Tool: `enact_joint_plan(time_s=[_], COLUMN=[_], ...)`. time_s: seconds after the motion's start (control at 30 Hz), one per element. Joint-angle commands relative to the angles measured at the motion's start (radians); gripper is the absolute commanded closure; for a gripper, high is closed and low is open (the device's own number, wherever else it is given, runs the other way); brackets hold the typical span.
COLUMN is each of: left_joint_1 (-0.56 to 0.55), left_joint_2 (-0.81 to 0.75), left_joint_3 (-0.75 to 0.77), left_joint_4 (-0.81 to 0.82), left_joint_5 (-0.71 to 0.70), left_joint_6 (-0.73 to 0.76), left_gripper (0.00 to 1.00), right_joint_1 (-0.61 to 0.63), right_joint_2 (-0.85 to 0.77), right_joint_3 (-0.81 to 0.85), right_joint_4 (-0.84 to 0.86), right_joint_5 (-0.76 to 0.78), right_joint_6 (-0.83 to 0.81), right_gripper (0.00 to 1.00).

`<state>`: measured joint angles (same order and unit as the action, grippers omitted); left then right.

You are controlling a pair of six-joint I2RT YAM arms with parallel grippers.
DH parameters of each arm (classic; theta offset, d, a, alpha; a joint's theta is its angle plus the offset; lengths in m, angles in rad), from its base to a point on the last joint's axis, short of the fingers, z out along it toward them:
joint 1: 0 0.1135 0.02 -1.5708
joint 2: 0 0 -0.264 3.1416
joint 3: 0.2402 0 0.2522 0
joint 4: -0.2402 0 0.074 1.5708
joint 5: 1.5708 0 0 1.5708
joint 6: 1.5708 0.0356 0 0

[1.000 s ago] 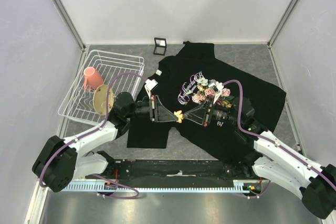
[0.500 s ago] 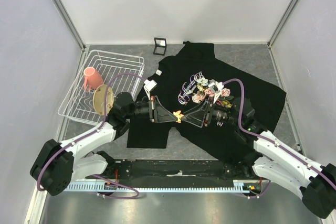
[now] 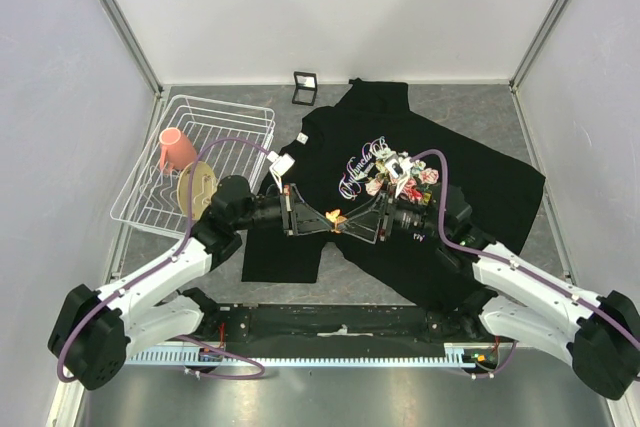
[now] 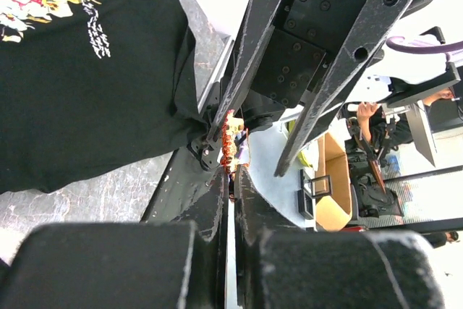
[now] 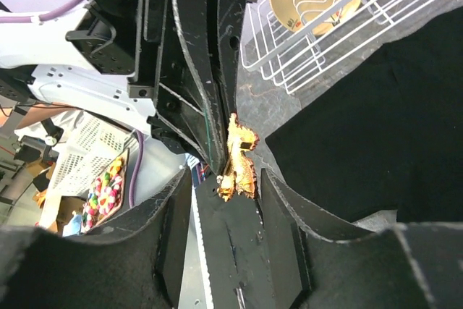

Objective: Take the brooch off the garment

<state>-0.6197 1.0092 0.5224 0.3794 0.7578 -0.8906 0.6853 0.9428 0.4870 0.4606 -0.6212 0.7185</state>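
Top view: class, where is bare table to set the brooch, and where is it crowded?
Bare table lies behind the garment, toward the back-right corner. Crowded: mid-table, where left hand and right hand meet at the brooch; wire rack at left.

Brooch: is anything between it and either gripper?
Nothing visible. The left gripper is shut on the brooch, and the right gripper is open with a finger on either side of it. Only a raised fold of the garment reaches the brooch, which seems still pinned to it.
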Motion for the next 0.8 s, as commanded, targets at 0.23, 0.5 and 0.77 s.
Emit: enact_joint_plan(time_s=[0.23,0.5,0.77], left_joint_1=[-0.011,-0.021,-0.041], left_joint_2=[-0.015,-0.03,-0.032], left_joint_3=[0.044,0.065,0.093], left_joint_4=[-0.025,-0.049,-0.099], left_joint_5=[-0.018,-0.017,-0.041], left_joint_6=[0.079,0.163,0.209], left_gripper=[0.98,0.98,0.98], right_joint_1=[0.026,0.028,0.03], right_joint_2=[0.034,0.068,0.08], right_joint_3=[0.032,0.032,0.025], right_joint_4=[0.033,0.062,0.07], right_joint_5=[0.054,0.009,0.017], right_joint_6=[-0.034,-0.017,-0.013], right_gripper=[0.58,0.65,0.73])
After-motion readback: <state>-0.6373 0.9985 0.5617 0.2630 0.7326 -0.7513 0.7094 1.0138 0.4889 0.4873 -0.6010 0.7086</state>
